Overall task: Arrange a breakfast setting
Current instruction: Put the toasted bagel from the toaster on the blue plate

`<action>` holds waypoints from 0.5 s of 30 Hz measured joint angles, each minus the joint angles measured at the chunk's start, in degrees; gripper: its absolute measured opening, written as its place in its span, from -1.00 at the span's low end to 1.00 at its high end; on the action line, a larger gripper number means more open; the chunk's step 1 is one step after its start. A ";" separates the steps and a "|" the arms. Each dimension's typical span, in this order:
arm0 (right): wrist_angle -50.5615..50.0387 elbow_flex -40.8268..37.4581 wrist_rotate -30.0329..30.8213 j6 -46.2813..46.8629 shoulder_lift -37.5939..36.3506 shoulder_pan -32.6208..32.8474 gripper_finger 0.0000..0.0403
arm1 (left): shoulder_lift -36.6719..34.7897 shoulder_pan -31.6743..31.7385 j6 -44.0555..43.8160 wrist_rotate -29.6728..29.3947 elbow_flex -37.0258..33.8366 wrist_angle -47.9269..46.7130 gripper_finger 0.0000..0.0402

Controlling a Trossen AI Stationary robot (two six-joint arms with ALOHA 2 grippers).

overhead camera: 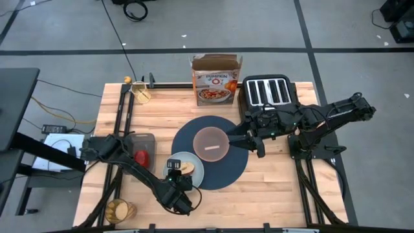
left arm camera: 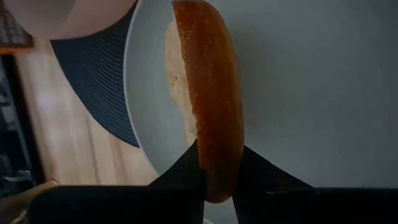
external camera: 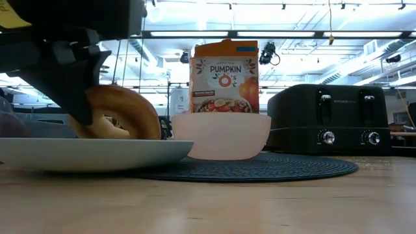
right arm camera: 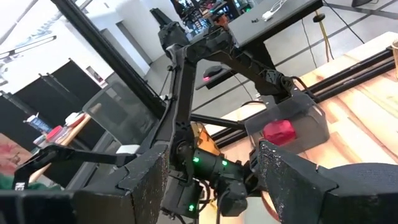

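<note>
I'm pinching the bagel (left arm camera: 208, 99) on edge with the left gripper (left arm camera: 217, 167), fingers pressed against both faces, holding it upright over the pale-blue plate (overhead camera: 194, 173) at lower centre of the high view, probably so it can lie flat once released. The plate is overlapping the edge of the dark-blue placemat (overhead camera: 229, 171), with the pinkish bowl (overhead camera: 211, 144) sitting mid-mat. The right gripper (overhead camera: 251, 144) is hovering beside the bowl, fingers spread, holding nothing. The apple (overhead camera: 141, 157) is waiting left of the plate.

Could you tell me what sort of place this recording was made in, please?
Probably a robotics lab or workshop: a wooden table on a grey concrete floor with loose cables, long ceiling strip lights overhead, and workbenches in the open hall behind.
</note>
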 joint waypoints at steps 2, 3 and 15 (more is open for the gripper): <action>0.37 0.00 0.00 -0.47 0.00 0.62 0.26 | -0.01 0.07 -0.11 1.38 0.00 0.39 -0.72; 0.37 0.00 -0.03 -0.48 0.00 0.96 0.26 | -0.01 0.07 -0.37 1.69 0.00 0.46 -0.72; 0.35 0.00 1.01 -0.61 0.00 2.55 0.26 | -0.01 0.20 -0.44 6.08 0.00 0.78 -0.31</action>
